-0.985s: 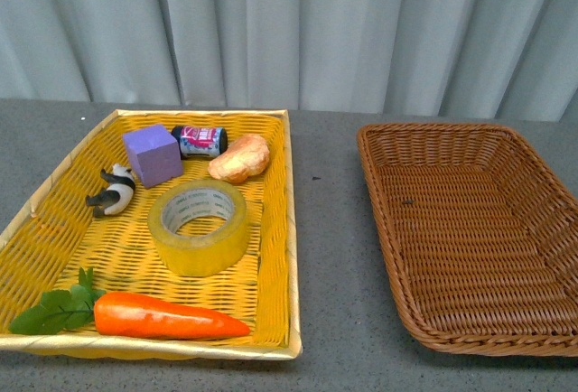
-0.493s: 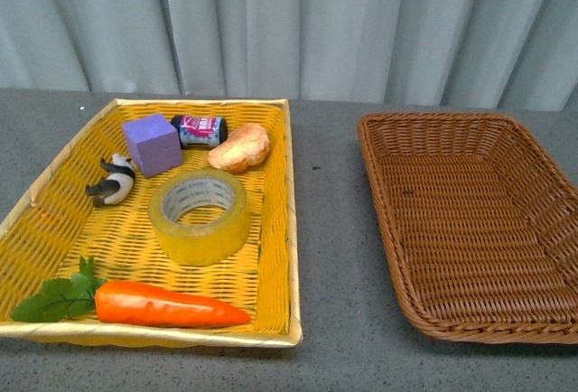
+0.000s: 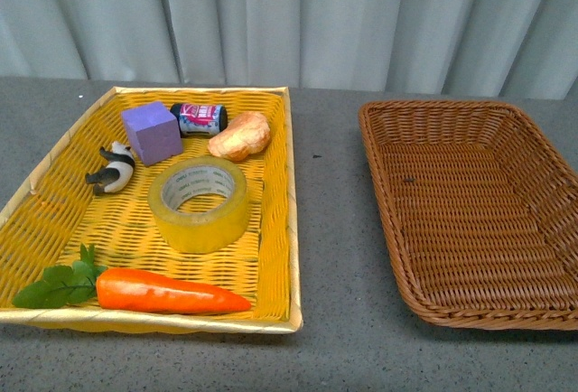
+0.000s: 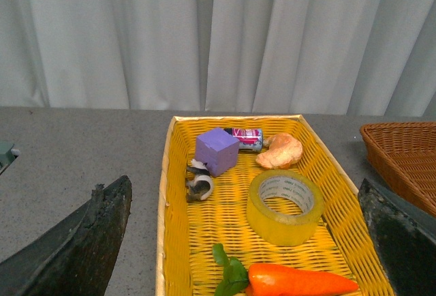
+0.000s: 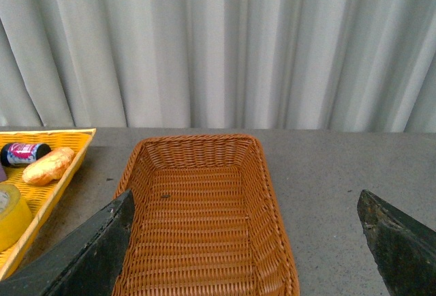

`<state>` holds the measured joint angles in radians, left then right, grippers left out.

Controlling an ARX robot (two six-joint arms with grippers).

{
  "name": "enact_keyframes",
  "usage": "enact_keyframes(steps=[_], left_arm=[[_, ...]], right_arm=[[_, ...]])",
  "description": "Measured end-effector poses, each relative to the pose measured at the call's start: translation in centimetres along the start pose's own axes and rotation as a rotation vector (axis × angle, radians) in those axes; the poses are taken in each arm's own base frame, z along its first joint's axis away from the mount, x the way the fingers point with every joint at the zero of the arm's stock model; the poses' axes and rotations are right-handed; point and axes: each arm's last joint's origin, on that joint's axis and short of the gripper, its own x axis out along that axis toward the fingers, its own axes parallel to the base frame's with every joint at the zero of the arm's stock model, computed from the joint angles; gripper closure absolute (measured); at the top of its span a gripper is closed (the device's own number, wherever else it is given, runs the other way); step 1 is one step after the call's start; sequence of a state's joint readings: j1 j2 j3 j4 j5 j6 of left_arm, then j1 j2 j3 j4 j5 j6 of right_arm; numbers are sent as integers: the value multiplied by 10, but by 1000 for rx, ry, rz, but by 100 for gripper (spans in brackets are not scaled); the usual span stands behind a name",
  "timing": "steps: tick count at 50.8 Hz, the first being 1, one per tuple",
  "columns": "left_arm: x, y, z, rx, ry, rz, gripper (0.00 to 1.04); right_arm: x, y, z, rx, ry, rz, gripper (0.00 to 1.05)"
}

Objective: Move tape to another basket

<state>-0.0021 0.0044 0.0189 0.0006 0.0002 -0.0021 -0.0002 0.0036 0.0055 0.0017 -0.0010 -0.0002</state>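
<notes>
Yellowish and translucent, the tape (image 3: 199,204) lies flat, its white printed core facing up, near the middle of the yellow basket (image 3: 126,238) on the left of the grey table (image 3: 330,229). Behind it in that basket are a purple cube (image 3: 152,132), a small can (image 3: 200,117) on its side just beside the cube, and a bun (image 3: 240,135) next to the can. A toy panda (image 3: 112,171) lies to the left of the tape, and a carrot (image 3: 167,293) with green leaves lies along the near rim. The brown wicker basket (image 3: 479,220) sits to the right, apart from the yellow one, with a strip of bare table between them; nothing shows inside it but a small dark speck on the weave. A pale pleated curtain (image 3: 289,22) hangs behind the table. Neither arm shows in the front view. In the left wrist view the left gripper (image 4: 242,181) is up off the table with its dark fingers (image 4: 82,241) spread wide and nothing between them, pointing about level out over the yellow basket. In the right wrist view the right gripper (image 5: 244,195) is likewise spread wide, fingers (image 5: 88,255) holding nothing, facing the brown basket.
</notes>
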Motion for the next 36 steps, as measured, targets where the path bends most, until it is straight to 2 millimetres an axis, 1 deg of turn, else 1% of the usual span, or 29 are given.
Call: enact_keyframes(steps=[36], left_arm=[[0, 0, 0, 0, 0, 0, 6]], right_arm=[[0, 0, 0, 0, 0, 0, 9]])
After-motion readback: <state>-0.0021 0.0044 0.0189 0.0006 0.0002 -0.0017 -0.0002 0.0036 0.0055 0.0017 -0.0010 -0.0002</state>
